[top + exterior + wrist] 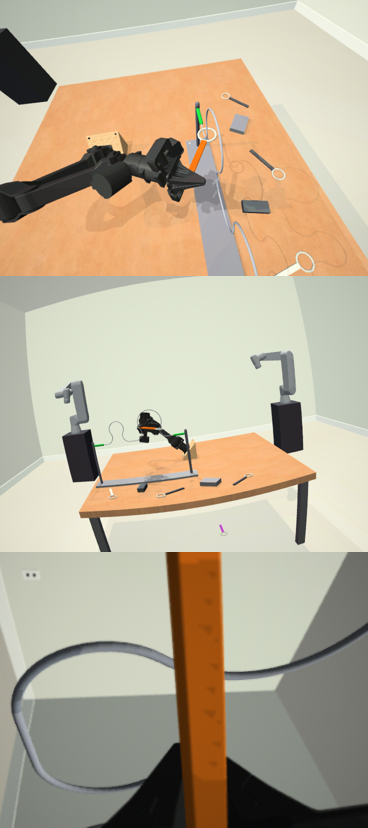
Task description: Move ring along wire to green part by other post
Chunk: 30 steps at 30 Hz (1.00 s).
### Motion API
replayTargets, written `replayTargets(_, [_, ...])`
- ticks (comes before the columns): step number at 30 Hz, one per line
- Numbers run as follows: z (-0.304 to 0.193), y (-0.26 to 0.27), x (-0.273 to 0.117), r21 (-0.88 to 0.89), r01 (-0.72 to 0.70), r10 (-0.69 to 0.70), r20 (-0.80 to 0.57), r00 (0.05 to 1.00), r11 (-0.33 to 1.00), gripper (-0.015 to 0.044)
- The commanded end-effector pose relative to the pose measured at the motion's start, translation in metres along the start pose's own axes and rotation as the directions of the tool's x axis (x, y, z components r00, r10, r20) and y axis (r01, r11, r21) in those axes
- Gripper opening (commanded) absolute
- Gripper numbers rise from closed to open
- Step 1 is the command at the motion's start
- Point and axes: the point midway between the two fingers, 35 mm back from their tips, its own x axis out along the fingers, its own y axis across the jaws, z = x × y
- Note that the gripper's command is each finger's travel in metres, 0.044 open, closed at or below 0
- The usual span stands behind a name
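Note:
My gripper [199,179] [189,752] is shut on the orange handle [198,155] [148,428] [202,677], high above the table. The white ring [198,135] [159,429] is at the handle's far end, nearly level in the exterior view. It is around the thin grey wire [222,154] [115,421] [110,646], at the near side of the tall loop beside the right post [188,451]. Whether ring and wire touch cannot be told. One green part [199,115] [178,434] is by that post, the other green part [98,445] by the left post [97,463]. The ring is hidden in the wrist view.
The wire's grey base plate [218,252] [124,481] lies below. Beyond it on the table lie a grey block [239,124] [210,481], a dark block [255,206] [142,487] and several loose ring tools. The wire's loops rise close around my gripper's forward side.

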Motion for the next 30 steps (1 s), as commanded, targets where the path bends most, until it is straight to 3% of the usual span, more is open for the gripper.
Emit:
replayTargets(1, [0.002, 0.015, -0.003, 0.072, -0.044, 0.045, -0.006, 0.999, 0.996, -0.015])
replayTargets(13, [0.011, 0.058, -0.014, 0.316, -0.168, 0.181, -0.013, 0.983, 0.934, -0.015])
replayTargets(30, [0.034, 0.103, -0.021, 0.574, -0.279, 0.279, 0.09, 0.956, 0.77, -0.015])
